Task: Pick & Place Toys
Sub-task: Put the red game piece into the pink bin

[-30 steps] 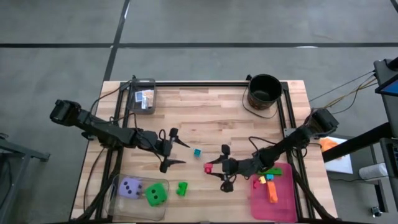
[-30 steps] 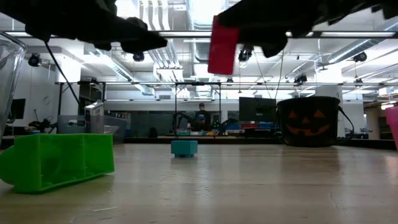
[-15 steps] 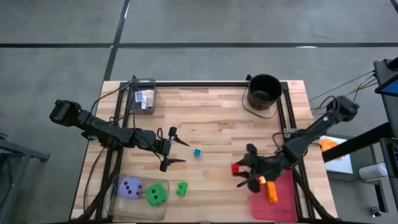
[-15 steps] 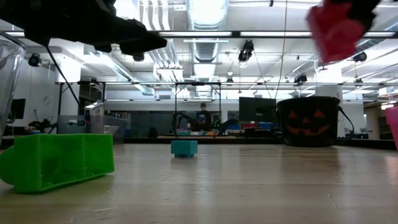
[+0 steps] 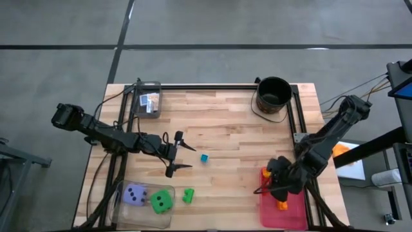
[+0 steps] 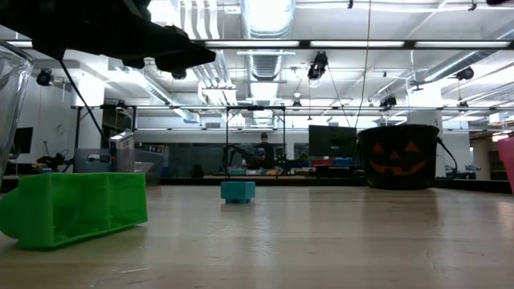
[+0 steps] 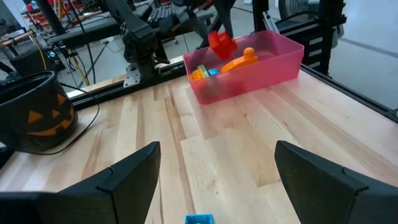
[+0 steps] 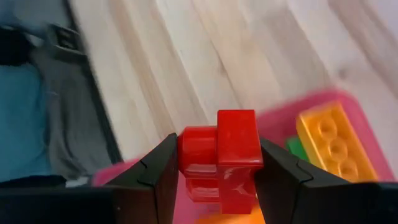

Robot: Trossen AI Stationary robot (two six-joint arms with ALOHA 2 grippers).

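Note:
My right gripper (image 5: 271, 179) hangs over the pink tray (image 5: 291, 216) at the near right, shut on a red brick (image 8: 220, 151); the left wrist view shows the red brick (image 7: 221, 44) above the tray. An orange brick (image 5: 282, 205) and other small bricks lie in the tray. My left gripper (image 5: 177, 154) stands open above mid-table, left of a teal brick (image 5: 204, 158) that rests on the wood. A green brick (image 5: 188, 195) lies near the front edge. My right gripper pinches the red brick by two opposite sides (image 8: 186, 152) between its two fingers (image 8: 154, 177). The fingers slant down from above. The brick is lifted clear, above the pink tray's left part.
A clear bin (image 5: 143, 205) at the near left holds a purple die (image 5: 134, 193) and a green die (image 5: 161, 203). The black pumpkin-face bucket (image 5: 273, 94) stands at the far right. A clear box (image 5: 149, 102) with card packs sits at the far left.
My right gripper has carried the red brick toward the table's right edge, from mid-table to over the pink tray. It has rolled and tipped to point downward, and has left the low view. The brick stays in the hold.

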